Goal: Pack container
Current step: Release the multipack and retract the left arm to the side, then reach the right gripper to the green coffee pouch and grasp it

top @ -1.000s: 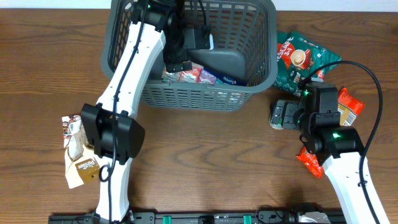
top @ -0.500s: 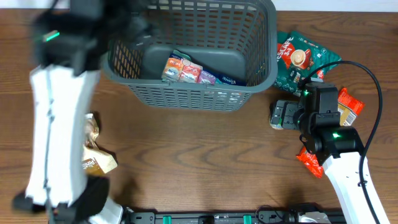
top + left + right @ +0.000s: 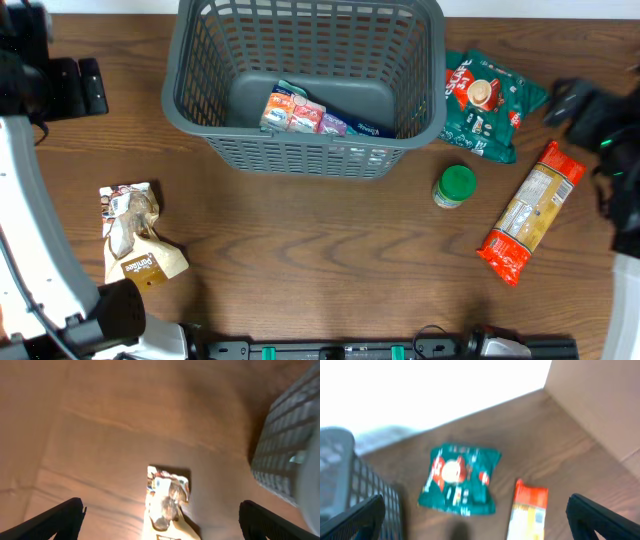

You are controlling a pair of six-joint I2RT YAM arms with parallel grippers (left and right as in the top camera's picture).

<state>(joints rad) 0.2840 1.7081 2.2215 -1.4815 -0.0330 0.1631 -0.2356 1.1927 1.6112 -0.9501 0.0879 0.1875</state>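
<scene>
The container [image 3: 305, 152], a large dark grey lattice basket, stands at the back middle of the table, with a few small packets [image 3: 300, 112] on its floor. My left gripper [image 3: 80, 88] is open and high at the far left, well away from the basket. In the left wrist view it [image 3: 162, 525] hangs empty above a beige pouch [image 3: 167, 495], with the container's wall [image 3: 287, 445] at the right. My right gripper [image 3: 578, 103] is blurred at the far right. In the right wrist view it [image 3: 480, 522] is open and empty above the table.
Right of the basket lie a green bag [image 3: 490, 100], a green-lidded jar [image 3: 455, 186] and an orange and yellow packet [image 3: 530, 212]. The beige pouch [image 3: 135, 240] lies at the front left. The right wrist view shows the green bag [image 3: 460, 480] and the orange packet [image 3: 527, 512].
My left arm has come out of the basket and swung to the far left. My right arm has pulled away to the right, uncovering the jar and the orange packet. Both stay open.
</scene>
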